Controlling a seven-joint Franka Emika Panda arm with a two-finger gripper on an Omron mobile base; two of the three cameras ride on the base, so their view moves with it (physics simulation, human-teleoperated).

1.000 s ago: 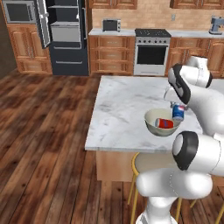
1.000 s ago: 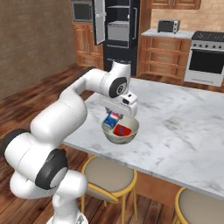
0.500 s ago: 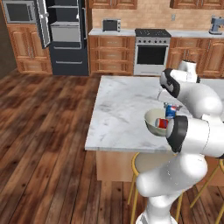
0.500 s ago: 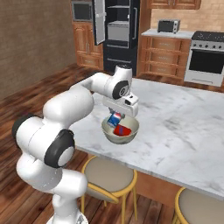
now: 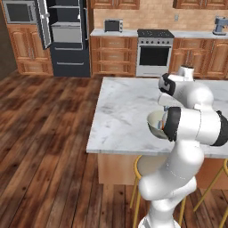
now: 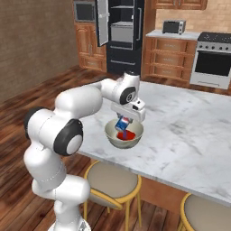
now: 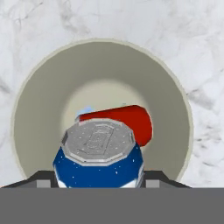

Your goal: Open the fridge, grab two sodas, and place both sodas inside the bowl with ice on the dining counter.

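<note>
Change: my arm has folded closer over the bowl (image 6: 124, 134) since a second ago.
Pincer (image 6: 122, 122): clenched on the blue soda (image 7: 99, 159), above the bowl on the dining counter (image 6: 189, 131).
Red soda (image 7: 124, 120): lying inside.
Meaning: only release remains, I judge.

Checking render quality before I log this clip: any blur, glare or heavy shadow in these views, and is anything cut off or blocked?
Hand view: sharp and evenly lit, blue soda cropped at the bottom. Left base view: the arm blocks most of the bowl. Right base view: no shadow beneath the bowl on the dining counter; no glare.
</note>
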